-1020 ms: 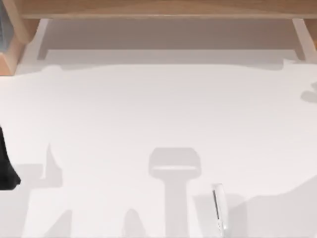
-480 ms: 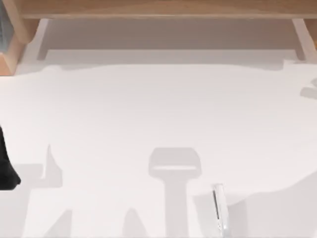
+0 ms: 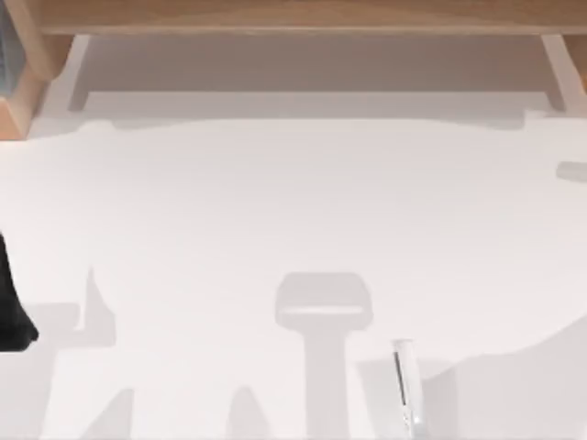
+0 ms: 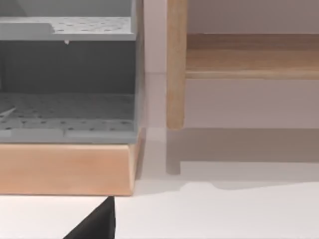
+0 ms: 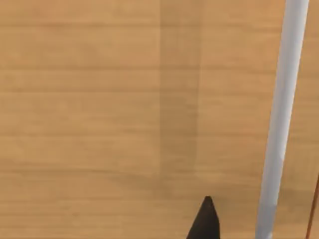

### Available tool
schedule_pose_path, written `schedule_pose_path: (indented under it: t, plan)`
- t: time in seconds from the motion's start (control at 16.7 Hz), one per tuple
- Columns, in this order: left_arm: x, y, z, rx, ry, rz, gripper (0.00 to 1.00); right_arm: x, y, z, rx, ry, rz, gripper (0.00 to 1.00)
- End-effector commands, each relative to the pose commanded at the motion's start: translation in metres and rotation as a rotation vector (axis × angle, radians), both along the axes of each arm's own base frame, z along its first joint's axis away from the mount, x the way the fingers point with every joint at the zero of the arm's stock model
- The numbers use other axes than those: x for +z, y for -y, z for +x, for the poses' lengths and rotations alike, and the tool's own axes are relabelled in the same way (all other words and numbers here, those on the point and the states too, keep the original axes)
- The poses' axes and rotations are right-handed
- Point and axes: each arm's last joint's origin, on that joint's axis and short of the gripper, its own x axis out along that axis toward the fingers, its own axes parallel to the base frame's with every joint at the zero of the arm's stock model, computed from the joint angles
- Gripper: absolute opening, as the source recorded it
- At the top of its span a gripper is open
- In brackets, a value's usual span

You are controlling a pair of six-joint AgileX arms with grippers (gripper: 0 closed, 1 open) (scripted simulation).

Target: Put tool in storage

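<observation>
Only a small shadow at the worktop's (image 3: 275, 202) right edge has shifted; tool (image 3: 404, 385) lies untouched near the front edge, storage unfilled, can't tell either arm's jaws' state.

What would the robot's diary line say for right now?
tool: lying untouched on white table, near front edge | left arm: at table's left edge | storage unit: nothing stored yet
</observation>
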Motion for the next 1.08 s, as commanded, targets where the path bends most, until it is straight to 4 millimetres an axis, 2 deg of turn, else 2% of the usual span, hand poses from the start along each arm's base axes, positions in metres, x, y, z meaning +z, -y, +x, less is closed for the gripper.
schedule_pose_path:
  t: [0.18,0.24,0.78,1.08]
  plan:
    - [0.000,0.000,0.000,0.000,0.000,0.000,1.00,0.000,0.000,0.000,0.000,0.000,0.000,0.02]
    - [0.000,0.000,0.000,0.000,0.000,0.000,1.00,0.000,0.000,0.000,0.000,0.000,0.000,0.00]
    - [0.000,0.000,0.000,0.000,0.000,0.000,1.00,-0.001,0.002,-0.001,-0.005,-0.004,0.004,0.00]
    - [0.000,0.000,0.000,0.000,0.000,0.000,1.00,-0.003,0.004,-0.031,-0.011,-0.012,0.011,0.00]
